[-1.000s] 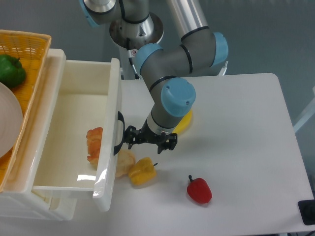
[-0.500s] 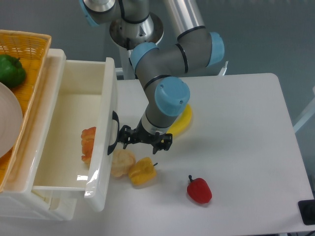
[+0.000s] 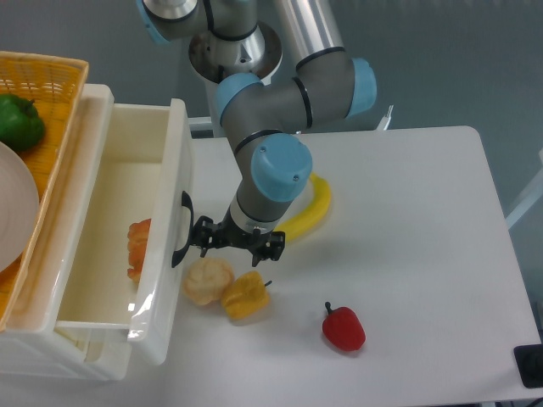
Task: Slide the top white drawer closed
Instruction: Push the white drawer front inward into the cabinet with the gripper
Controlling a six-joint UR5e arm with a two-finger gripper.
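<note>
The top white drawer (image 3: 161, 246) stands partly pulled out of the cabinet at the table's 9 o'clock side, its cream front panel running from about 12 o'clock near the arm's base down to 6 o'clock by the table's near edge. A black curved handle (image 3: 181, 242) sits on the outer face of that panel. Inside the drawer lies 1 orange-coloured food item (image 3: 137, 248), close against the inner side of the front panel.

The gripper (image 3: 237, 244) hangs well above the table at the drawer's 3 o'clock, its black fingers just beside the handle; whether they touch it cannot be told. The fingers are spread apart and nothing is held between them.

On the table at the gripper's 6 o'clock rest 1 pale round fruit (image 3: 207, 281) and 1 yellow pepper (image 3: 245, 294), touching each other, the round fruit just beside the drawer front. A banana (image 3: 310, 212) curves out from behind the arm's wrist at 2 o'clock of the gripper. A red pepper (image 3: 344, 327) lies well apart toward 4 o'clock.

Atop the cabinet at 10 o'clock sits a woven yellow basket (image 3: 59, 76) holding a green pepper (image 3: 19, 121) and the edge of a white plate (image 3: 15, 216).
</note>
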